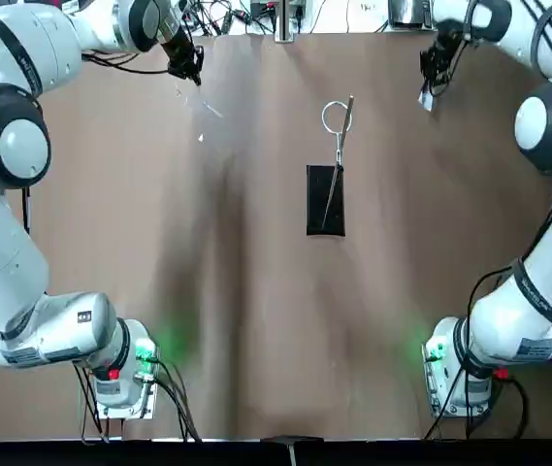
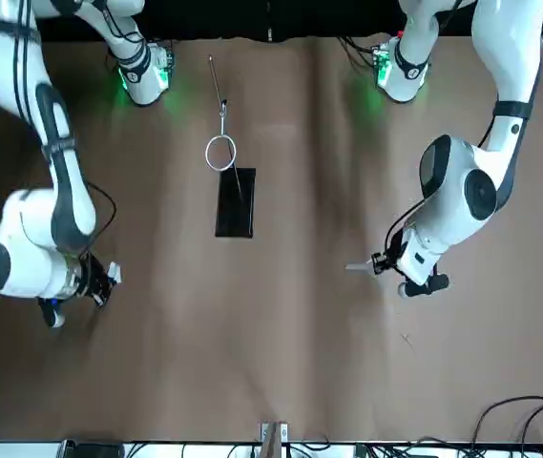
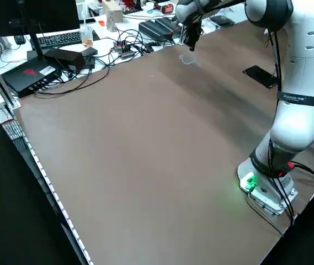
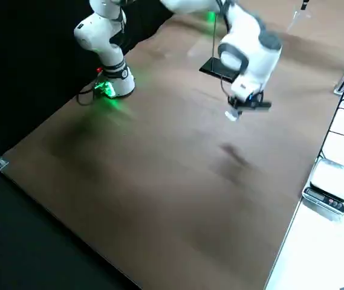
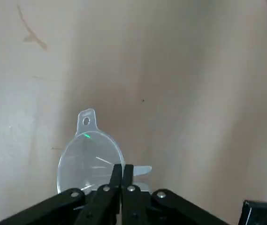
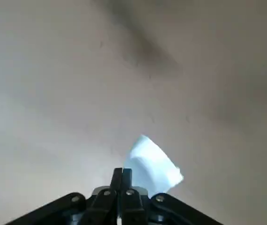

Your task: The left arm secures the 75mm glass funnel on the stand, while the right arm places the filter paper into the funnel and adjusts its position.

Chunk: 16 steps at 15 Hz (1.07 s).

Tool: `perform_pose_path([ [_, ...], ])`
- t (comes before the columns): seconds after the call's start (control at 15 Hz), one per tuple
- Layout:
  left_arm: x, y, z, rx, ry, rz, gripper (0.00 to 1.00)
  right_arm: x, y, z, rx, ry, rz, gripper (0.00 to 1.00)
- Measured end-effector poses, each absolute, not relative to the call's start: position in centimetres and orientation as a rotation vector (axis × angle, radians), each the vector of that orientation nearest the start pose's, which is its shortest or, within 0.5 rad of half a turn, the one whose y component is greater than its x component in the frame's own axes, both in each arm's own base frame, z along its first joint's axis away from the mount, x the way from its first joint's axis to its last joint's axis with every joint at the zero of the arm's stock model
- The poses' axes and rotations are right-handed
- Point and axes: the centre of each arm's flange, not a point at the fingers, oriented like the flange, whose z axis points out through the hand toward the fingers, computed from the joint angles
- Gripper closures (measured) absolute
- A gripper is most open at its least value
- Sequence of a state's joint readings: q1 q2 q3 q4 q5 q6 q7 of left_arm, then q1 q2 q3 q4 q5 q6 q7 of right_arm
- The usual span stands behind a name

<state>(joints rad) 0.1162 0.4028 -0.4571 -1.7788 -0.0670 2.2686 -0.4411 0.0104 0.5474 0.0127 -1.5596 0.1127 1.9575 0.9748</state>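
— Funnel [image 5: 90, 161]?
— Clamped at its rim in the closed left gripper [image 5: 122, 169], above the table on the left arm's side.
— Filter paper [image 6: 153, 166]?
— Pinched in the closed right gripper [image 6: 122, 173], above the table on the right arm's side.
— Stand [image 1: 325, 199]?
— Mid-table, toward the far edge, ring [image 1: 336, 116] bare, well apart from both grippers.

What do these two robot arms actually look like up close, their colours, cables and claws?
Both the left arm and the right arm are chunky white jointed tubes with round grey joint caps and black bands. Each base glows green, with a red spot and black cables trailing off. The left gripper and the right gripper are black, with two slim metal-studded fingers.
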Motion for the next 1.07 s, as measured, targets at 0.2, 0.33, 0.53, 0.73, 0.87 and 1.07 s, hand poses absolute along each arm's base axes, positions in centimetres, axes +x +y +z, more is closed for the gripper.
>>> perform_pose_path([
  [0.2, 62.5, -20.6, 37.1, -3.381, -0.266, 0.006, 0.98, 65.9, 5.2, 38.4, -2.779, 1.424, 0.370, 0.99],
  [0.33, 62.4, -20.6, 37.2, -3.379, -0.254, 0.018, 0.98, 64.9, 6.8, 40.9, -2.806, 1.386, 0.394, 0.99],
  [0.53, 62.4, -20.5, 37.2, -3.379, -0.244, 0.023, 0.98, 64.3, 10.1, 44.0, -2.834, 1.300, 0.333, 0.99],
  [0.73, 62.3, -20.8, 37.1, -3.381, -0.205, 0.033, 0.98, 61.9, 15.1, 48.4, -2.890, 1.161, 0.295, 0.99],
  [0.87, 62.5, -21.3, 37.7, -3.395, -0.058, -0.005, 0.98, 60.7, 16.3, 49.6, -2.923, 1.094, 0.318, 0.99],
  [1.07, 62.9, -21.8, 38.6, -3.393, 0.228, -0.055, 0.98, 59.6, 18.0, 50.2, -2.963, 1.023, 0.360, 0.99],
])
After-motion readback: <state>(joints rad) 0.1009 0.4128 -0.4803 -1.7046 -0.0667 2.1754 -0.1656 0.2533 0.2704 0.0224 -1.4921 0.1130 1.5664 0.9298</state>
